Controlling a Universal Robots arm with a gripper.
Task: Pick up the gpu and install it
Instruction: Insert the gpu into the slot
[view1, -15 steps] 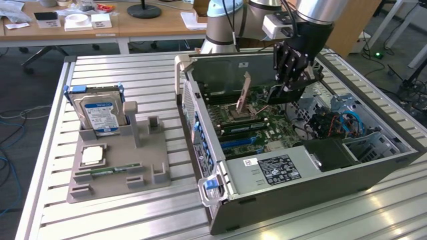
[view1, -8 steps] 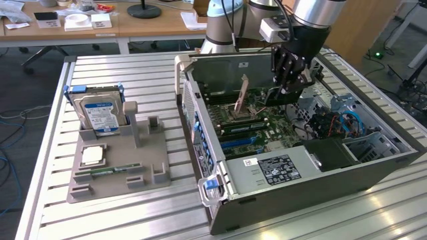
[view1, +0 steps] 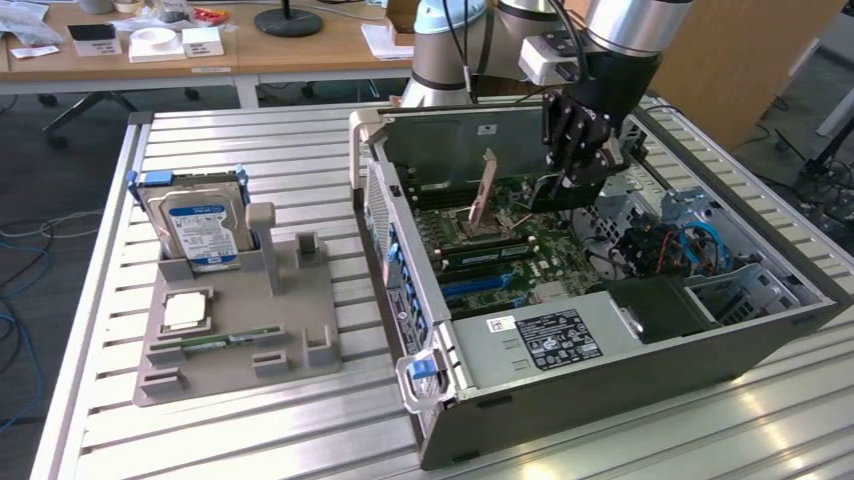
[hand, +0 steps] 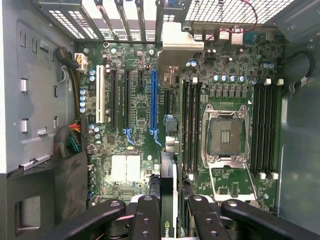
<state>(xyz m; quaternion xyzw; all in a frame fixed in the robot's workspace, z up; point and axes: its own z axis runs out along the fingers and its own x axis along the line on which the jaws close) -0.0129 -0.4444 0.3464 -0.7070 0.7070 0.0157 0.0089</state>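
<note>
fingers: pinching the graphics card by its sides | card: edge-on inside the open computer case, above the board, near the long blue slot | why: edge faces board, likely to meet a slot

A slatted metal table takes up the foreground, its pale rails catching glare from overhead light toward the exterior view's lower right. Behind it two wooden desks stand side by side on white legs, carrying a black round stand base, small white boxes and papers. A chair base on castors sits beneath them. The floor is dark grey carpet, with loose cables trailing at the exterior view's left. A brown wooden panel rises at the exterior view's right
</note>
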